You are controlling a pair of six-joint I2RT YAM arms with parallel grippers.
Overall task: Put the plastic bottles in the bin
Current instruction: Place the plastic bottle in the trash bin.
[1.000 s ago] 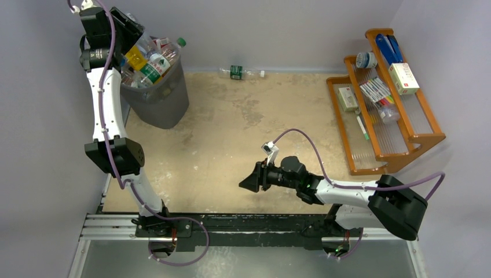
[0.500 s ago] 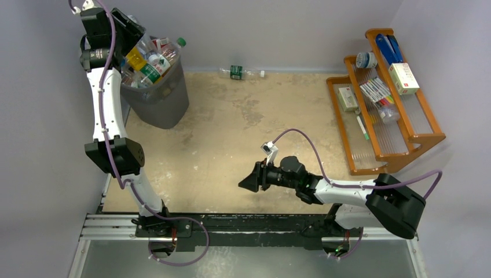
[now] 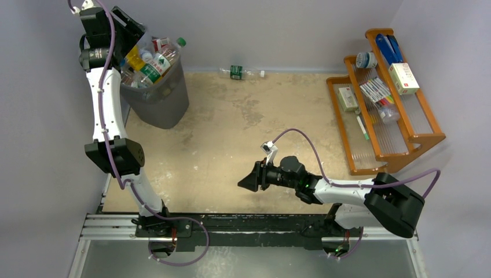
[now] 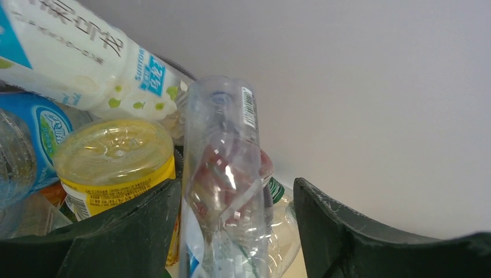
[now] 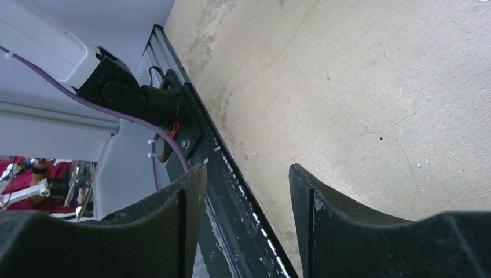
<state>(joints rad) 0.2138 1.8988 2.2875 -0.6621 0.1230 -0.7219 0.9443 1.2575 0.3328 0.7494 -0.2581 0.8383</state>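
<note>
The dark grey bin (image 3: 168,104) stands at the far left, heaped with several plastic bottles (image 3: 151,65). My left gripper (image 3: 134,36) hangs over its rim, open. In the left wrist view a clear crumpled bottle (image 4: 226,174) stands between the open fingers (image 4: 145,231), touching the left one and apart from the right one. A yellow bottle (image 4: 116,156) and a white bottle (image 4: 75,52) lie beside it. One green-labelled bottle (image 3: 238,72) lies on the table by the back wall. My right gripper (image 3: 246,182) is open and empty, low over the near middle of the table (image 5: 246,214).
An orange wooden rack (image 3: 399,127) with boxes and pens stands at the right. The black base rail (image 5: 231,191) runs along the near edge, under the right gripper. The grey walls close in at the back and the left.
The clear bottle by my left gripper has tipped and shifted on the heap in the bin. The right arm has barely moved.
</note>
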